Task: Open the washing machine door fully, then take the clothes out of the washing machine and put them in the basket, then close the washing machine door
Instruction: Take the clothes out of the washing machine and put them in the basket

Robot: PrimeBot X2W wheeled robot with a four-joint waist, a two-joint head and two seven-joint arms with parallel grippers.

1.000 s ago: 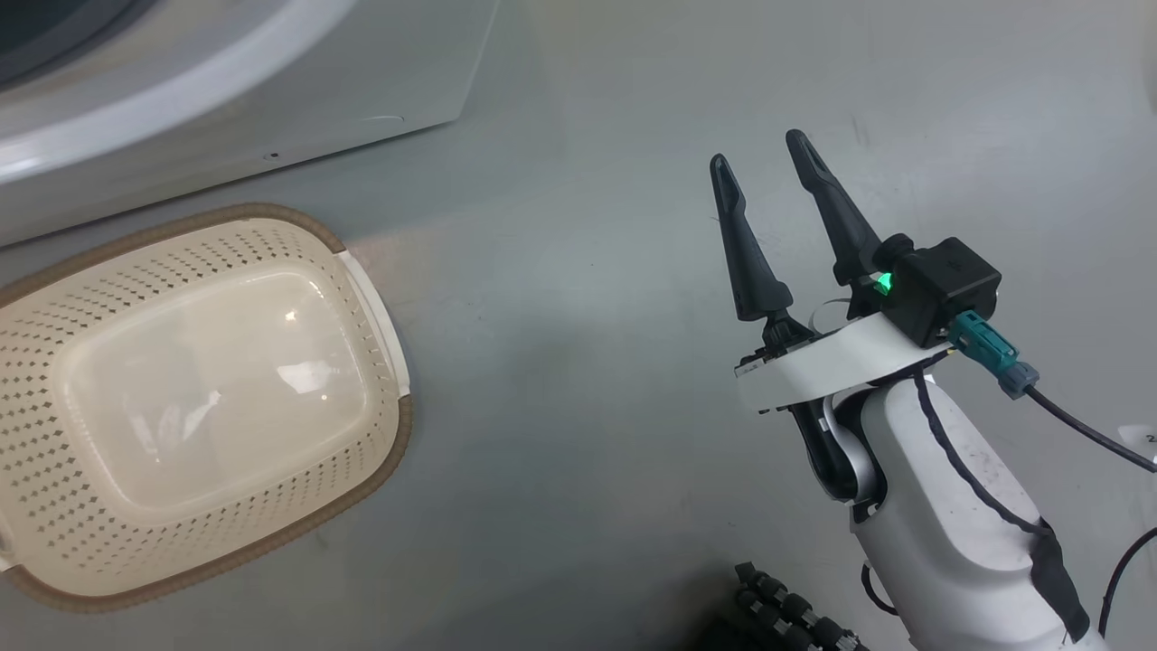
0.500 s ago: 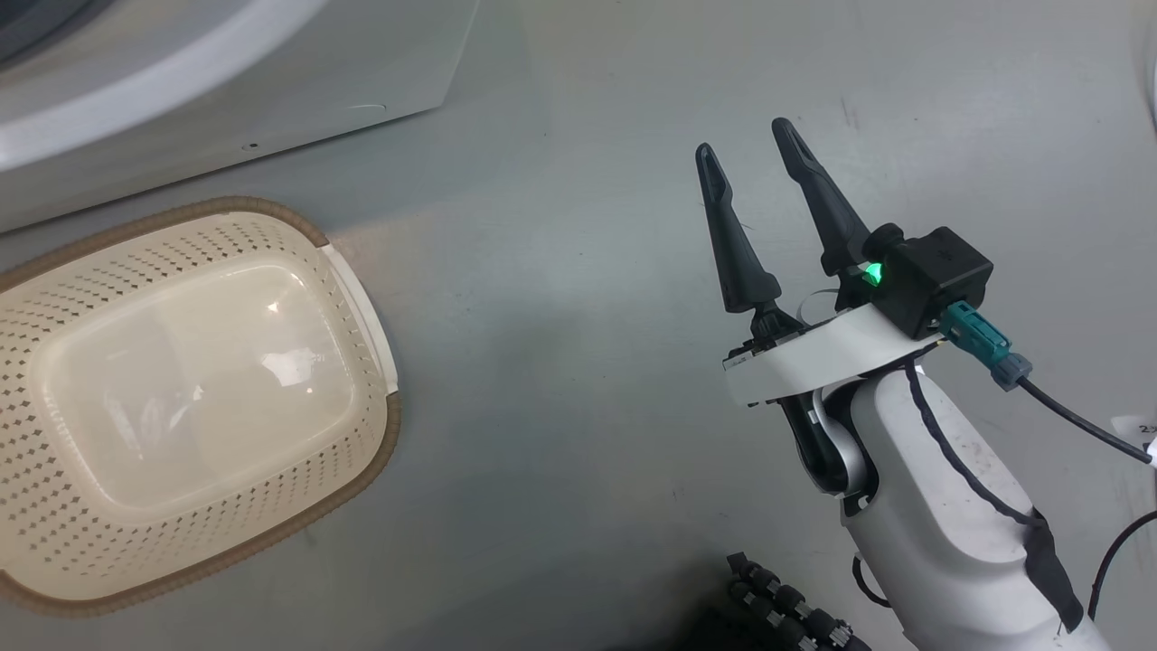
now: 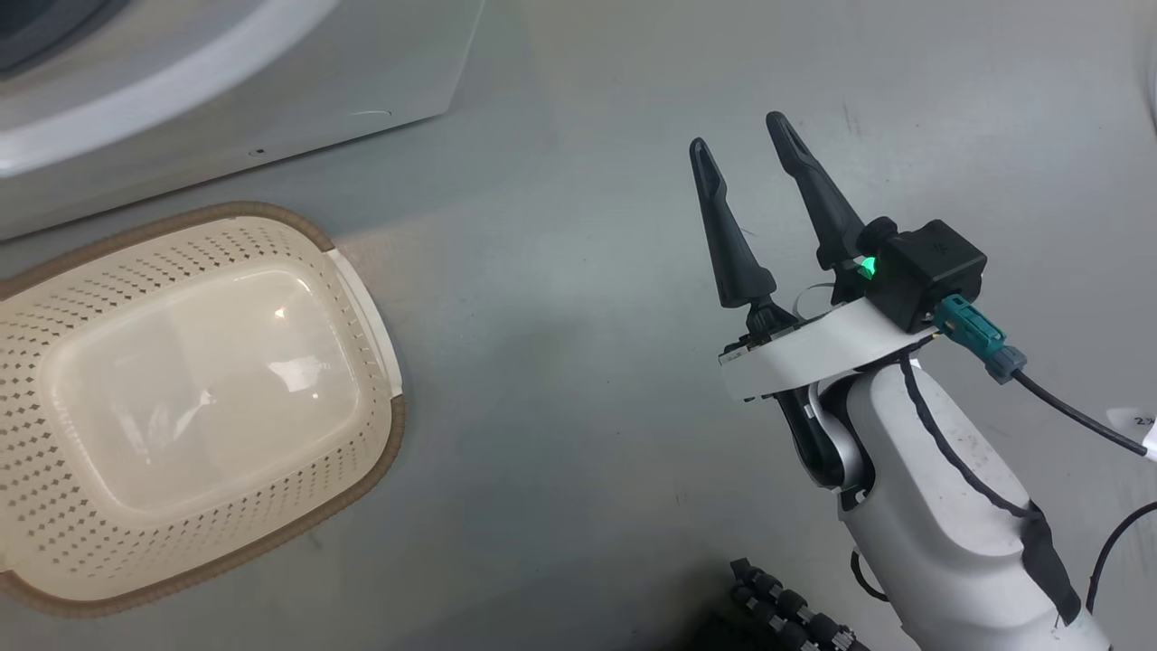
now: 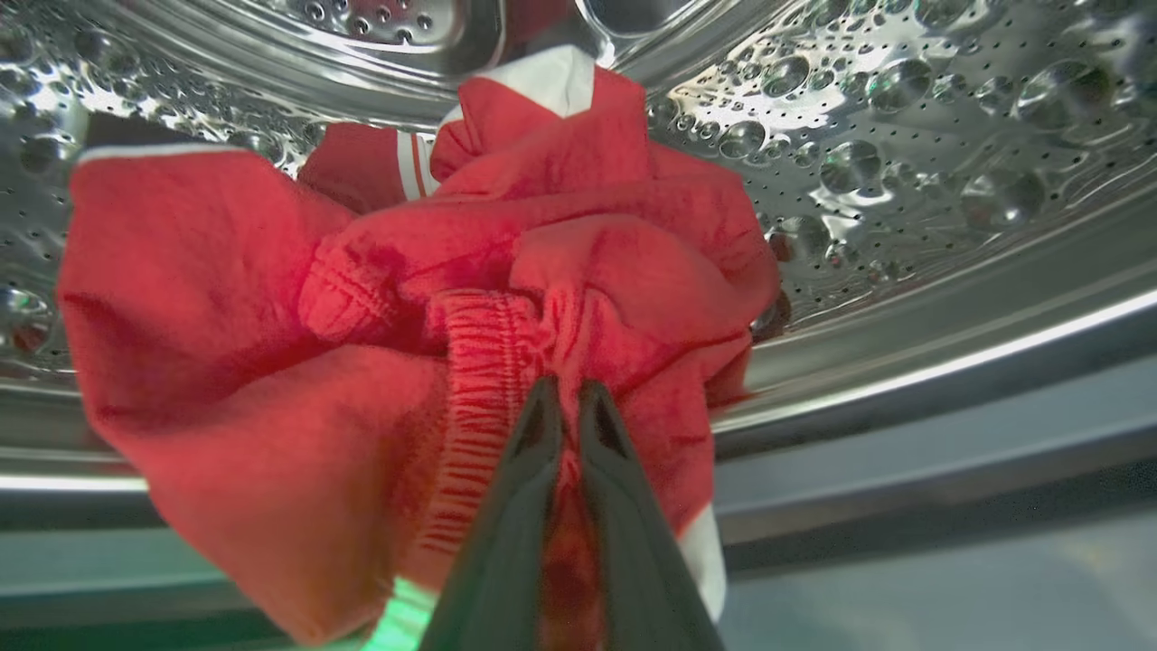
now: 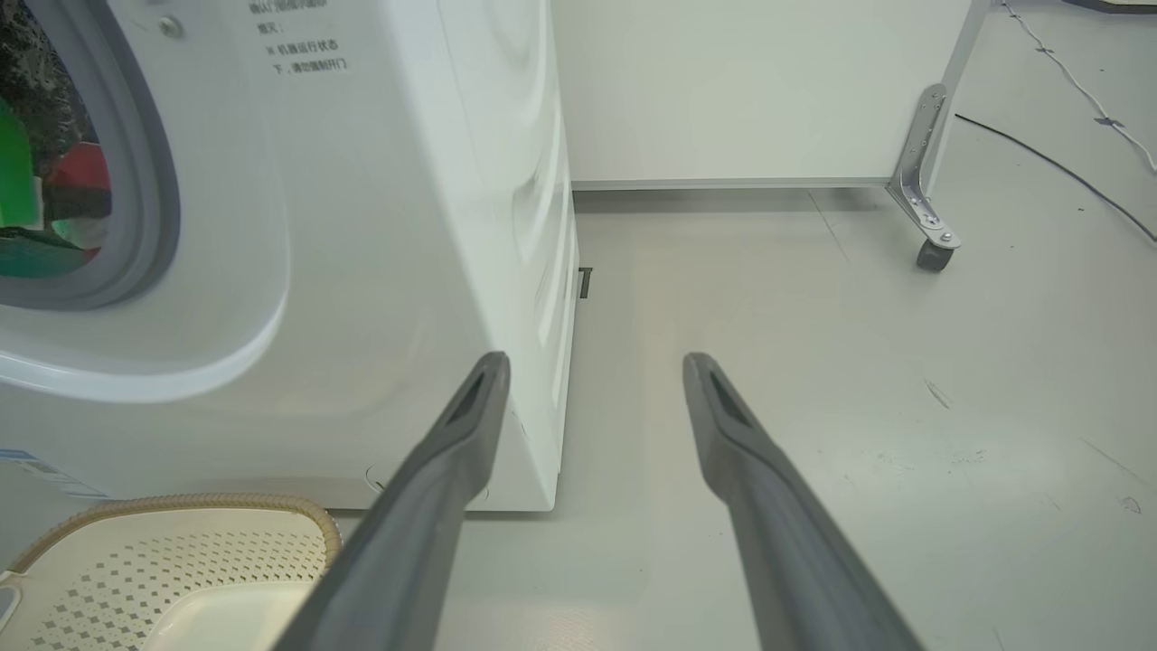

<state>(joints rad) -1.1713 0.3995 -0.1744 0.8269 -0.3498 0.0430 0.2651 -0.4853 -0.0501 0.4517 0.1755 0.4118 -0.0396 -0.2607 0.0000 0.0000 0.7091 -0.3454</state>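
Inside the steel drum (image 4: 904, 136) lie the clothes (image 4: 271, 316), a bunched heap of red fabric with white stripes. My left gripper (image 4: 562, 389) is shut on a ribbed red fold of them, fingers nearly touching. A red patch of the clothes (image 5: 77, 176) shows through the machine's uncovered opening. The white washing machine (image 5: 407, 226) stands at the left, its lower front (image 3: 271, 90) above the basket. The cream basket (image 3: 362, 479) sits empty on the floor before it, also at the basket corner (image 5: 181, 542). My right gripper (image 3: 737, 131) hangs open over bare floor, right gripper (image 5: 592, 362) fingers spread. The washing machine door is out of view.
Grey floor (image 5: 813, 362) stretches right of the machine. A white cabinet (image 5: 723, 90) stands behind, with a metal leg on a caster (image 5: 931, 244). A black cable (image 5: 1058, 163) runs across the floor. A black ribbed hose (image 3: 786, 615) lies by my right forearm.
The head picture has shifted a little, so the camera has moved. The right gripper stays open and has drifted slightly up and left in the view. The basket remains empty.
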